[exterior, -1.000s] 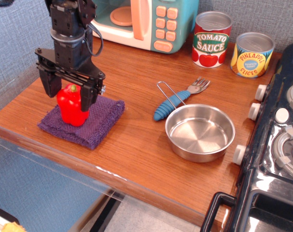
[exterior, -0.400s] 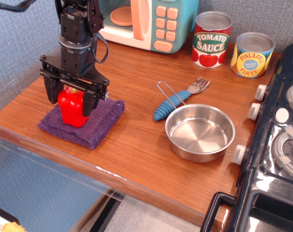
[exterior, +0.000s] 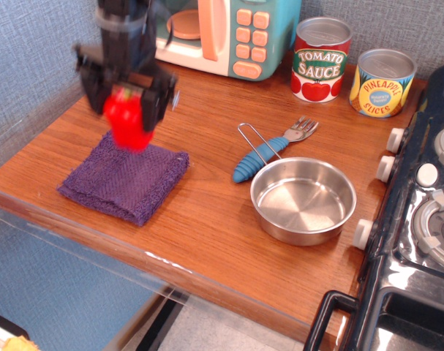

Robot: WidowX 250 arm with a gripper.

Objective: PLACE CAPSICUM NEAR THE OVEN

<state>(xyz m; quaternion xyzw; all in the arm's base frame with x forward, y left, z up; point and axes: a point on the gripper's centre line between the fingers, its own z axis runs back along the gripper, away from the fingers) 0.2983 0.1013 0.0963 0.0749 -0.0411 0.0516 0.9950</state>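
In the upper left of the frame the gripper (exterior: pixel 126 99) clamps the red capsicum (exterior: pixel 126 119) between its fingers — blurred, lifted clear of the purple cloth (exterior: pixel 126 183) on the worktop (exterior: pixel 207 219). The teal oven (exterior: pixel 229 33) stands just behind, at top centre.

Glossy red capsicum (exterior: pixel 128 121) lifted off the table, teal oven (exterior: pixel 222 33) behind
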